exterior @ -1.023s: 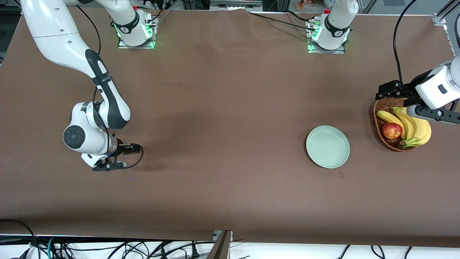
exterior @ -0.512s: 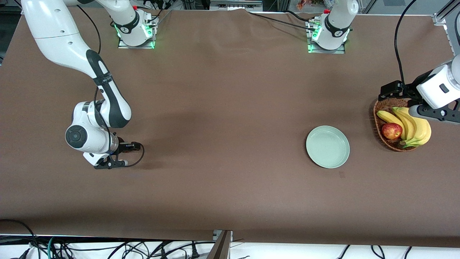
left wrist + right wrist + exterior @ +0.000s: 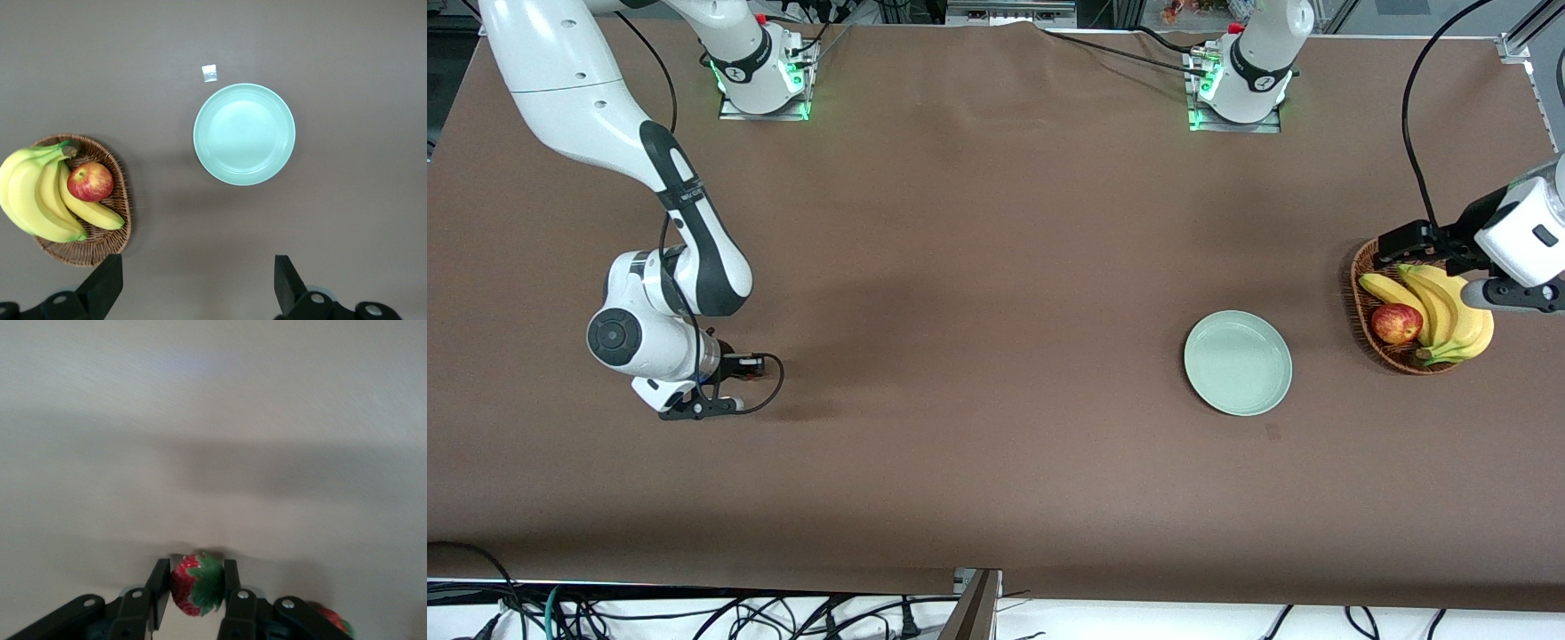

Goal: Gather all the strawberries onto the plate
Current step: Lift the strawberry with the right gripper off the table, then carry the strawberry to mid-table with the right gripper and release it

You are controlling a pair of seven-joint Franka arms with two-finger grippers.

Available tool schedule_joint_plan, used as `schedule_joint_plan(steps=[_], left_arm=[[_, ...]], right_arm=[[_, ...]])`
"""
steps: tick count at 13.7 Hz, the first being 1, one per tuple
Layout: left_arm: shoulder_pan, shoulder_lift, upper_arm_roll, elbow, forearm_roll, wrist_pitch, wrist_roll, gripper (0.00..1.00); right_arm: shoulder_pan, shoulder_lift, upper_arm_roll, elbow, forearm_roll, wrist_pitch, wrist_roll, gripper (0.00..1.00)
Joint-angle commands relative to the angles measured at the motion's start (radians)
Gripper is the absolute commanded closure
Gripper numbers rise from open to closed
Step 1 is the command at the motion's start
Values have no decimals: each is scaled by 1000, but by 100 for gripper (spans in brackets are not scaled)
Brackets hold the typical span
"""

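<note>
My right gripper (image 3: 711, 407) is low over the table toward the right arm's end. In the right wrist view the right gripper (image 3: 195, 587) is shut on a red strawberry (image 3: 193, 585) with a green top. Part of a second strawberry (image 3: 333, 620) shows beside one finger. No strawberries show in the front view. The pale mint-green plate (image 3: 1237, 362) lies empty toward the left arm's end and also shows in the left wrist view (image 3: 244, 133). My left gripper (image 3: 1507, 295) hangs open and empty over the basket; its fingers (image 3: 107, 287) stand wide apart.
A brown wicker basket (image 3: 1359, 298) with bananas (image 3: 1449, 311) and a red-yellow apple (image 3: 1396, 323) stands beside the plate at the left arm's end; the left wrist view shows the basket (image 3: 100, 247) too. A small white tag (image 3: 209, 73) lies next to the plate.
My left gripper has drifted outward toward the left arm's end of the table, over the basket. My right gripper has barely shifted.
</note>
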Motion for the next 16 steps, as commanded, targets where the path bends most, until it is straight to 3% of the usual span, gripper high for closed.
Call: schedule_joint_plan(steps=[1,5,8,12,16], left_arm=[[-5,-42,-27,10,25,-13,-24,0],[-2,-193,-53,-197,26,103,-22,0],[1,-185,-53,-189,22,105,-21,0],[1,-184,-53,-189,20,108,-21,0],[1,-184,-53,-188,20,108,-21,0]], right_arm=[[95,-22,25,32,15,-26,147,96],[319,22,26,139,17,-6,671,96],[476,94,26,225,17,38,966,96],[660,240,26,360,29,264,1273,96],[766,332,26,457,27,347,1364,96]])
